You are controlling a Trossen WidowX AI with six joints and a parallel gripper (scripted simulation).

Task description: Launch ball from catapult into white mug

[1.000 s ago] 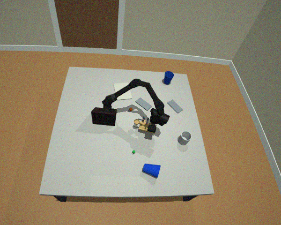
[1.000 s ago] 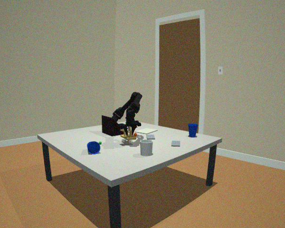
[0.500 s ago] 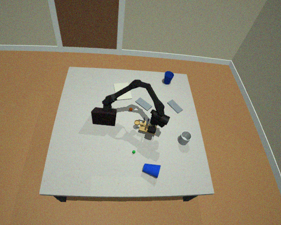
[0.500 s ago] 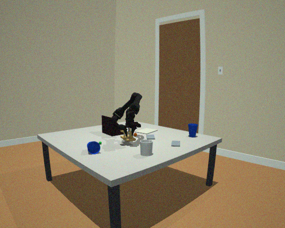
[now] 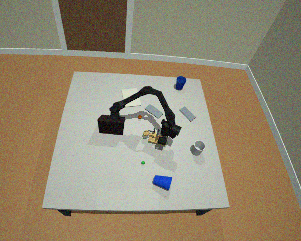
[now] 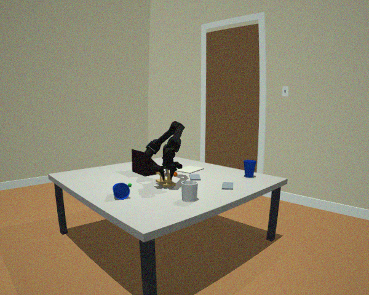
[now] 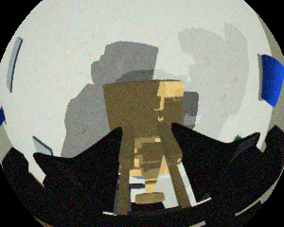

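Note:
The tan wooden catapult [image 5: 151,140] [image 6: 169,184] [image 7: 125,106] stands near the table's middle, its round cup toward the arm's base. I see no ball in that cup. My gripper [image 5: 158,136] [image 6: 167,179] [image 7: 147,129] points down and is shut on the catapult's frame, one finger on each side. The white mug [image 5: 199,149] [image 6: 189,192] stands upright, right of the catapult in the top view. An orange ball [image 5: 140,117] [image 6: 175,174] lies behind the catapult there, and a smaller green ball [image 5: 143,162] [image 6: 130,184] lies in front of it.
A blue cup [image 5: 162,182] [image 6: 121,191] [image 7: 273,80] lies on its side near the front. Another blue cup [image 5: 180,83] [image 6: 249,168] stands at the back right. Two flat grey slabs [image 5: 153,111] [image 5: 187,113] and a cream pad [image 5: 131,101] lie behind the catapult.

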